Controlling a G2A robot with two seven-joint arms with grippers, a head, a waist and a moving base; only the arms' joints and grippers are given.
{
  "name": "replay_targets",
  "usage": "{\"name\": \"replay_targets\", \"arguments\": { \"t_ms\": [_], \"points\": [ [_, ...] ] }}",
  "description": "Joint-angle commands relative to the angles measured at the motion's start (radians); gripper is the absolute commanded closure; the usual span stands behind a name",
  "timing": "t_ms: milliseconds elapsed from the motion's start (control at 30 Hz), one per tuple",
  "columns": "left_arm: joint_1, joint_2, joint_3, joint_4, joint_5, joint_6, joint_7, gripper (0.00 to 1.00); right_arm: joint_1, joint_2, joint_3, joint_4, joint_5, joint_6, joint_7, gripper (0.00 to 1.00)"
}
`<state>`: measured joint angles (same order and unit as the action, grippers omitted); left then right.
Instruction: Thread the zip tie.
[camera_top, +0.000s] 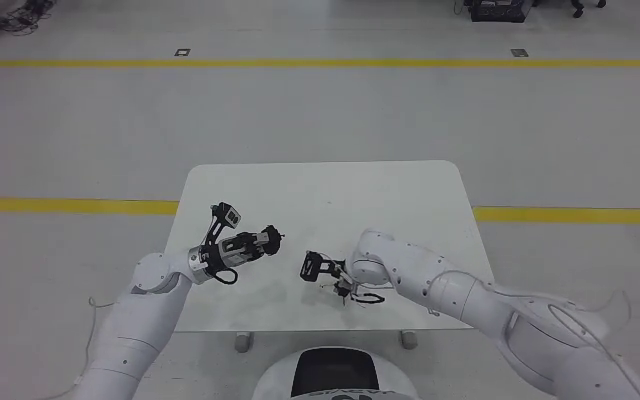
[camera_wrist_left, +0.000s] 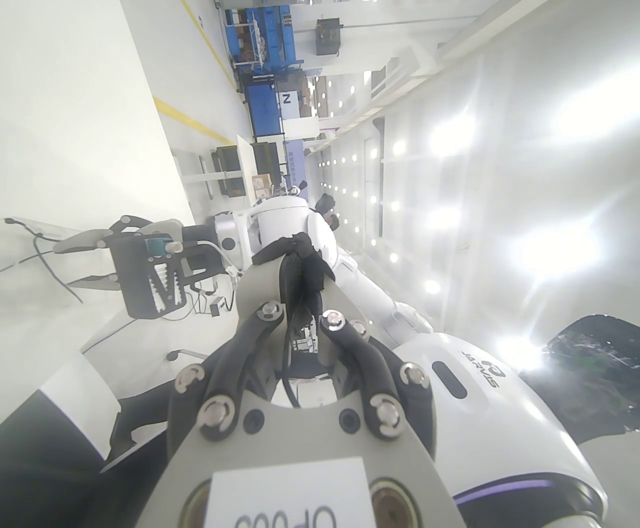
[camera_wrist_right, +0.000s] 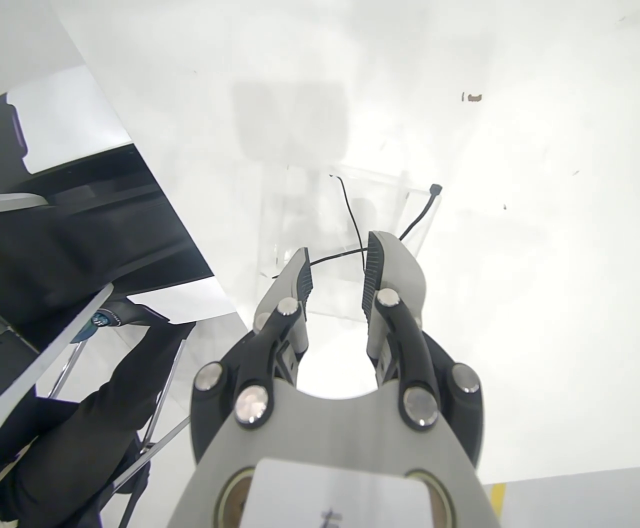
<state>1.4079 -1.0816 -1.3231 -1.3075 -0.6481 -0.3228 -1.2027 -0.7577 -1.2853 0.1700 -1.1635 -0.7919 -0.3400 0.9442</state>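
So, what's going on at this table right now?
The right gripper hangs open just above thin black zip ties that lie on the white table by a clear stand. The left gripper, over the table, is shut on a bunched black piece. Nothing looks threaded yet.

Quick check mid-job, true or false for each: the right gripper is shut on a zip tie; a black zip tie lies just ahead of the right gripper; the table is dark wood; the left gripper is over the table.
1. The right gripper is shut on a zip tie: false. Its jaws stand open with nothing clamped.
2. A black zip tie lies just ahead of the right gripper: true.
3. The table is dark wood: false. It is white.
4. The left gripper is over the table: true.
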Motion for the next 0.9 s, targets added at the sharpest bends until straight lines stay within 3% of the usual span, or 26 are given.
{"name": "replay_targets", "arguments": {
  "t_ms": [0, 867],
  "points": [
    [0.000, 0.000, 0.000, 0.000, 0.000, 0.000, 0.000, 1.00, -0.003, -0.008, 0.000, 0.016, -0.003, 0.000, -0.005, 0.75],
    [0.000, 0.000, 0.000, 0.000, 0.000, 0.000, 0.000, 1.00, 0.000, -0.091, 0.000, 0.169, 0.019, 0.000, -0.005, 0.77]
  ]
}}
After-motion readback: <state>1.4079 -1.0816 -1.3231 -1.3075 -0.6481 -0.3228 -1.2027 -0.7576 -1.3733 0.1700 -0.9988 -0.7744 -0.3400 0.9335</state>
